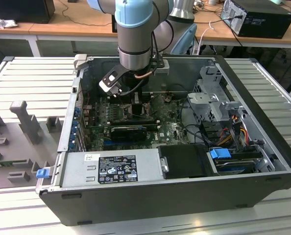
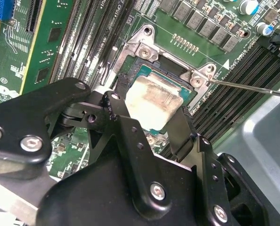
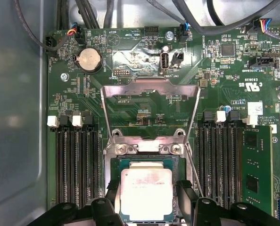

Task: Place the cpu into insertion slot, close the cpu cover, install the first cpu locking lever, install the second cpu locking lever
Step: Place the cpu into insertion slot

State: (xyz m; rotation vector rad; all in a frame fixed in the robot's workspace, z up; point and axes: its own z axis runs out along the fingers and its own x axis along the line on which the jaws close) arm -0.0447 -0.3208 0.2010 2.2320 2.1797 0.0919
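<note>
Since the tool (image 3: 147, 207) is open astride two opposite edges of the cpu (image 3: 146, 186), the chip is entered as not held. It is in the insertion slot (image 2: 170, 66); full seating cannot be told.

Location: mid-board on the green motherboard (image 3: 144, 52), between two banks of memory slots (image 3: 76, 165), inside the open computer case (image 1: 150, 196) on the counter (image 1: 33, 83).

The cpu cover (image 3: 149, 88): swung open, lying back from the slot toward the coin battery (image 3: 89, 60), hinged at the slot's rim.

One locking lever (image 2: 253, 88): thin wire rod, unlatched, slanting off a slot corner.

Hazards, as judged:
- Tilt. The cpu looks slightly canted in the second wrist view. Lying so, one corner could ride the rim and the socket's contacts could bend.
- Offset or wrong rotation. The chip's notches would miss their keys.
- Drag. Fingers (image 2: 115, 106) that catch on rising could lift or skew the chip.
- Snag. The tool sits close beside the lever and the hinge screws (image 3: 122, 149), so a sideways move could catch them.
</note>
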